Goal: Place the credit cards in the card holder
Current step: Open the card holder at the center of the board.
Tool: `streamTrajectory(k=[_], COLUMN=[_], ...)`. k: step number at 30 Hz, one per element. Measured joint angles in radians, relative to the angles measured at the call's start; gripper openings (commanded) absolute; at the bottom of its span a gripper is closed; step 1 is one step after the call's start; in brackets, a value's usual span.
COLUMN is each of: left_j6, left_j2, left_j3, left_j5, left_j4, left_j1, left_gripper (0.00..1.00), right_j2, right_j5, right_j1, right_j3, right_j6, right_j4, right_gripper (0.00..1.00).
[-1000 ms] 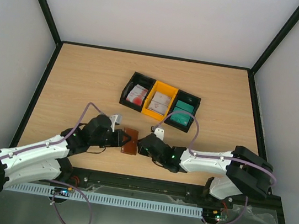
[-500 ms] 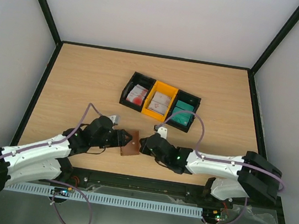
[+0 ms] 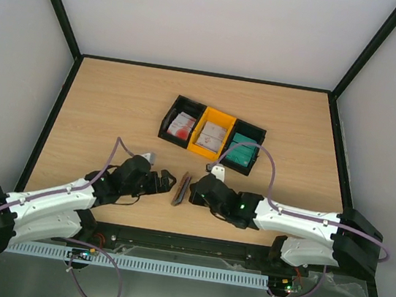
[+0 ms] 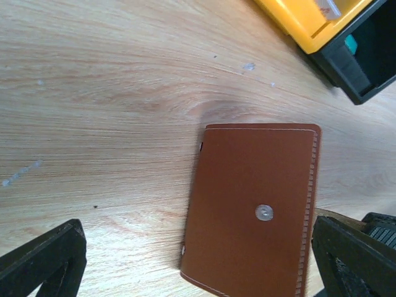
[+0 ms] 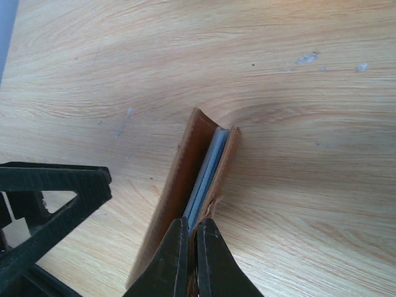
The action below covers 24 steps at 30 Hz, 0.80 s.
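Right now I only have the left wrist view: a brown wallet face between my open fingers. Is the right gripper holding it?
Observer: Yes. In the right wrist view the right gripper is shut on the near end of the card holder.
Operator: Is it lying flat on the table?
Observer: No. From the top camera it shows as a thin sliver, tipped up on edge.
Operator: Any cards in it yet?
Observer: I cannot tell. The right wrist view shows only a pale grey-blue lining in the narrow gap between the flaps.
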<state>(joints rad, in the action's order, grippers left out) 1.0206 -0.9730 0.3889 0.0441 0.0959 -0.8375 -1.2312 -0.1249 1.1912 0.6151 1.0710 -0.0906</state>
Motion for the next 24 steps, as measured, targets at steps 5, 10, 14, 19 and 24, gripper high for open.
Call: streamTrajectory(k=[5,10,14,19,24], left_j6=[-0.004,-0.011,-0.016,-0.025,-0.031], left_j2=[0.022,0.015,-0.039,-0.089,-0.086], left_j3=[-0.006,-0.006,-0.006,-0.006,-0.006], left_j5=[0.024,0.043,0.041,0.026,0.024], left_j4=[-0.044,-0.077,-0.082,-0.071,-0.069], left_j1=[0.000,0.000,0.000,0.000,0.000], left_gripper=[1.00,1.00,0.94,0.87,0.83], right_j2=[-0.011,-0.045,-0.083,-0.105,-0.090], right_j5=[0.016,0.016,0.007,-0.033,-0.102], right_j1=[0.000,0.000,0.000,0.000,0.000], right_j3=[0.044,0.079,0.092,0.092,0.068], right_j6=[-0.031,-0.045,-0.051,-0.050,-0.035], right_j4=[-0.013,-0.018,-0.032,-0.079,-0.133], right_gripper=[0.02,0.02,0.02,0.02,0.02])
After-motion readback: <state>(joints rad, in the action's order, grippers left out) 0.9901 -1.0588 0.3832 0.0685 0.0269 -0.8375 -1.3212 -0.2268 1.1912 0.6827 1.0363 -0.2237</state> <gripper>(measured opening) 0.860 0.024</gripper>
